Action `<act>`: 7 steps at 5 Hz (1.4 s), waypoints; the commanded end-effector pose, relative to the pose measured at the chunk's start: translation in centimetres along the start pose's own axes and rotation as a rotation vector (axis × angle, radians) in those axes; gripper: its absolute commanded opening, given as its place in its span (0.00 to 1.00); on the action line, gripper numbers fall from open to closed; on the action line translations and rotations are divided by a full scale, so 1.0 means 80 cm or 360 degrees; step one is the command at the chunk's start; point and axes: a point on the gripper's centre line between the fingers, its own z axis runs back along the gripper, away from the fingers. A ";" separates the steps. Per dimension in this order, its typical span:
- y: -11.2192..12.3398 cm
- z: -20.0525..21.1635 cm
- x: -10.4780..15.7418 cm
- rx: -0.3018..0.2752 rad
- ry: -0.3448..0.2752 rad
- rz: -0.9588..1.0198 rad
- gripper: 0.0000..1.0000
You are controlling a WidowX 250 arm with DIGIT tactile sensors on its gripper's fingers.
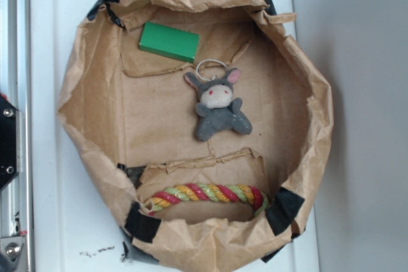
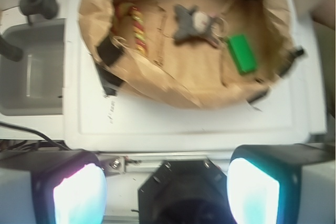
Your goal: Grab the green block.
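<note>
Small flat bright-green rectangular block (image 1: 169,41) — we log it untouched on the floor of the crumpled brown paper bag (image 1: 95,93). Gripper (image 2: 166,190): spread wide, empty, outside the bag — approach and grasp remain.

The exterior view looks straight down, close over the crumpled brown paper bag tray (image 1: 95,113), while the wrist view looks from farther back, sharing that tray (image 2: 173,90) and its contents.

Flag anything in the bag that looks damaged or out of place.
The paper bag is torn and crumpled along its rim, patched with black tape. Inside, the green block, plush toy and rope lie apart and look intact.
</note>
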 end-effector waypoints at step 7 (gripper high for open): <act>0.075 -0.097 0.111 -0.0038 -0.0287 -0.0372 1.00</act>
